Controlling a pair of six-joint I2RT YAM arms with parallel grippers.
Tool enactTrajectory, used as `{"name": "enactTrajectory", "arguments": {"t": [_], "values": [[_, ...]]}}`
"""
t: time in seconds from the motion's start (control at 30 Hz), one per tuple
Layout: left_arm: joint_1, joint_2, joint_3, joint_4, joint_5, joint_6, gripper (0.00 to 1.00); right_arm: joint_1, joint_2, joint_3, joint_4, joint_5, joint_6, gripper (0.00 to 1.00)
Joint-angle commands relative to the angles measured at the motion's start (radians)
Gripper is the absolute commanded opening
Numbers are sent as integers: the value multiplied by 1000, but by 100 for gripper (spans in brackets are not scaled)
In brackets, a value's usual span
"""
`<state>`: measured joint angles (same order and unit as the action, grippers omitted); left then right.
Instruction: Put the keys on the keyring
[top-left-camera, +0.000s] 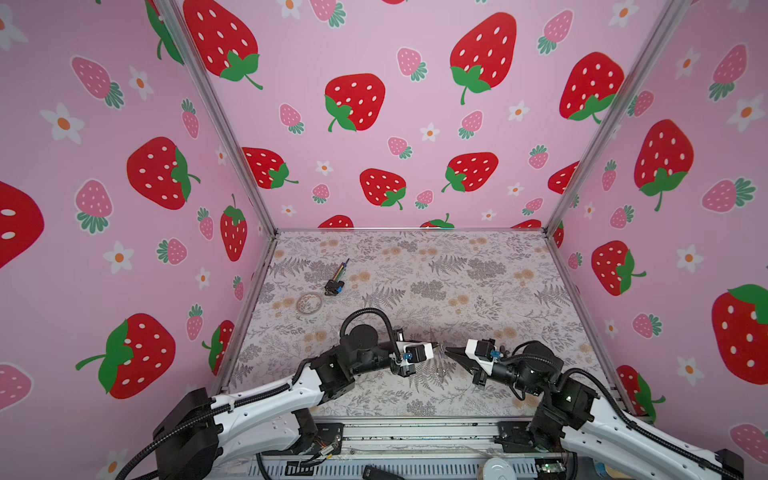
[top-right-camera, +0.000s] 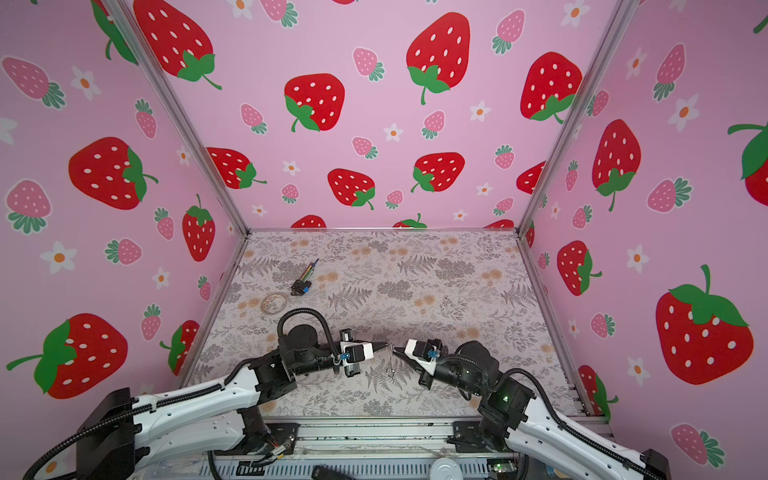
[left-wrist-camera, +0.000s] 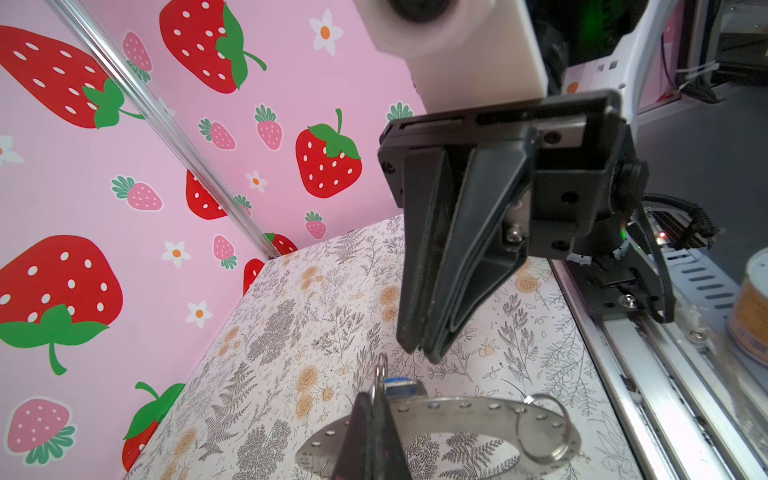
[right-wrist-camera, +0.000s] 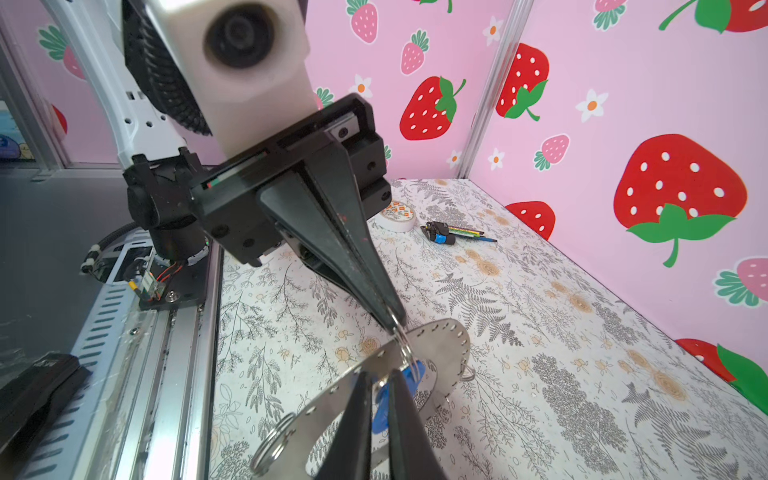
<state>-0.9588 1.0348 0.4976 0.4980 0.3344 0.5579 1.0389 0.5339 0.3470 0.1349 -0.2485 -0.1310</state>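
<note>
keys: blue tag (right-wrist-camera: 417, 371) hanging on a thin wire loop (right-wrist-camera: 405, 349) off the table (top-left-camera: 457, 282), near its front edge and about midway across; the tag (left-wrist-camera: 401, 386) sits against the keyring's face. No metal key can be made out.
keyring: grey holed disc (right-wrist-camera: 440, 345) held in the air at the left gripper's tips, tilted, its shadow on the table below. In both top views it is a thin edge-on sliver (top-left-camera: 440, 368) (top-right-camera: 390, 368) between the two grippers. I cannot tell whether the loop passes through one of its holes.
spare ring: a split ring (left-wrist-camera: 544, 428) on the keyring's rim, away from the tag.
left gripper: (right-wrist-camera: 395, 326) clenched on the loop, its tips at the keyring's rim.
right gripper: (left-wrist-camera: 426, 353) pointing at the left one, tips near the loop but apart from it. Jaws a narrow slit apart, with nothing between them.
plug: black and blue with coloured wires (top-left-camera: 334, 286), on the table's far left, well apart.
hoop: pale (top-left-camera: 309, 302), just beside the plug, nearer the front.
</note>
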Motion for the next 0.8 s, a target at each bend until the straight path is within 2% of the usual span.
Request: {"name": "enactTrajectory", "arguments": {"t": [0.0,0.33,0.77], "values": [[5,-13,-1,47,34,28,0,5,25,36,-8,-28,-67,14],[6,-10,2,31,37,41,0,4,-21,41,-31,55,-109,17],[5,-8,9,18,40,44,0,4,20,72,-41,60,-147,19]]}}
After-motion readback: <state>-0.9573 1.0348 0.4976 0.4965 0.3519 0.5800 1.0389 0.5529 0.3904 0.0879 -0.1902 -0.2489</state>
